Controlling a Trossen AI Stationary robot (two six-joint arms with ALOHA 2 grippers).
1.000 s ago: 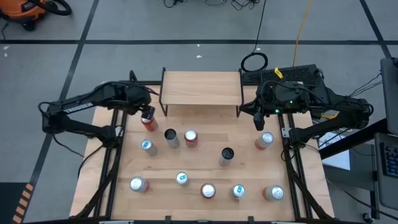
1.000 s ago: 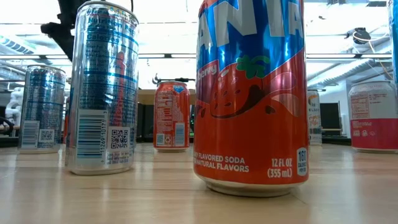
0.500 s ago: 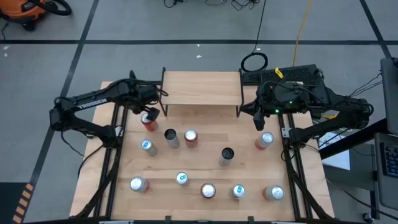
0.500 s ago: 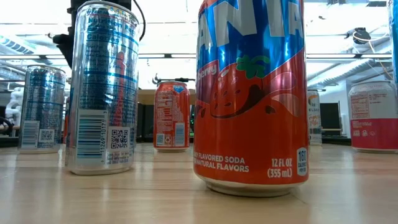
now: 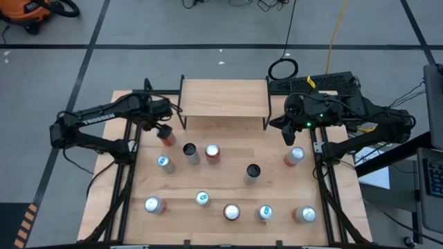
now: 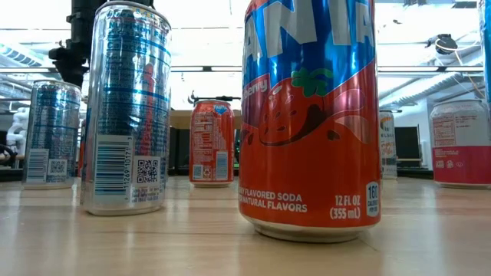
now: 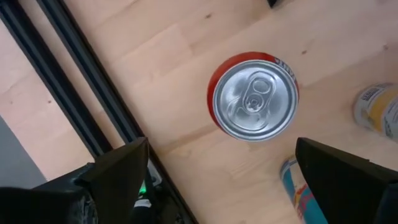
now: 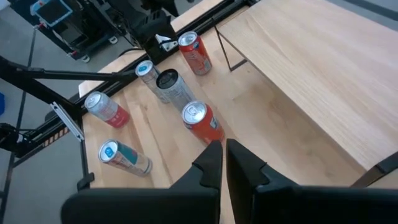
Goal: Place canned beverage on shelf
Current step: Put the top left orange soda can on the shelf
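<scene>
A red can with a silver top stands upright on the tabletop, just left of the shelf. The shelf is a low rack with a light wooden top board on black legs, at the table's far middle. My left gripper hangs over the red can, pointing down and open. In the left wrist view its fingers stand wide apart on either side of the can and touch nothing. My right gripper is shut and empty at the shelf's right end, also shown in the right wrist view.
Several other cans stand across the tabletop, among them a red one, two dark-topped ones and one near my right gripper. A big orange-red can and a slim silver can fill the low view.
My left arm has swung a little toward the shelf and then back, with its gripper staying over the red can. The can has kept its place on the table.
</scene>
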